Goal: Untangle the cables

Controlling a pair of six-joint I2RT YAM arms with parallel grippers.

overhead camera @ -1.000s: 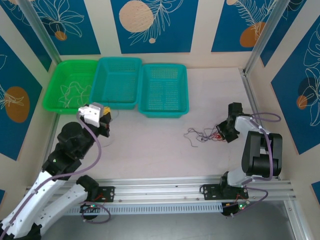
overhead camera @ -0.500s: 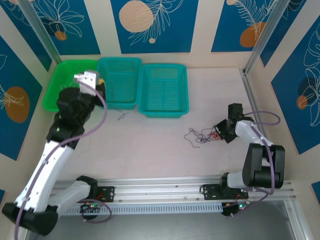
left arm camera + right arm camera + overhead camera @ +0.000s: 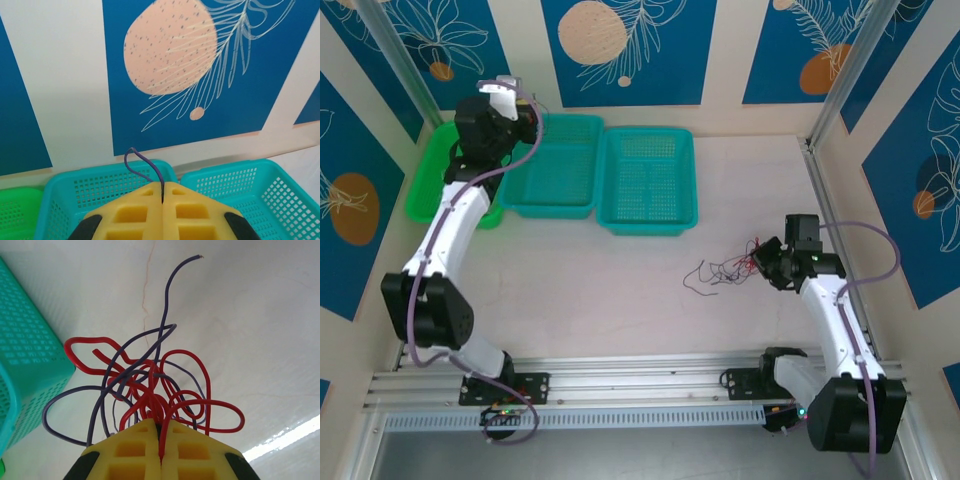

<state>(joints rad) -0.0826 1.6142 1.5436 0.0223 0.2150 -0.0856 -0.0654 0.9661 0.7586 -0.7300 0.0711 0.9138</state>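
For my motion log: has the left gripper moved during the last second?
Yes. The left gripper went from the table in front of the baskets to above the middle basket, at its far left corner.

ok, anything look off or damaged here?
Nothing stands out. Right end effector grips the red-and-dark cable knot; left end effector pinches a single dark wire by the middle basket. Nothing spilled or broken.

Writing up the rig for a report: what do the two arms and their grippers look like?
Left arm and right arm alike: white links, black joint housings, a thick purple cable looping alongside. Left gripper and right gripper have blocky yellow fingers with rectangular recesses and black outer corners.
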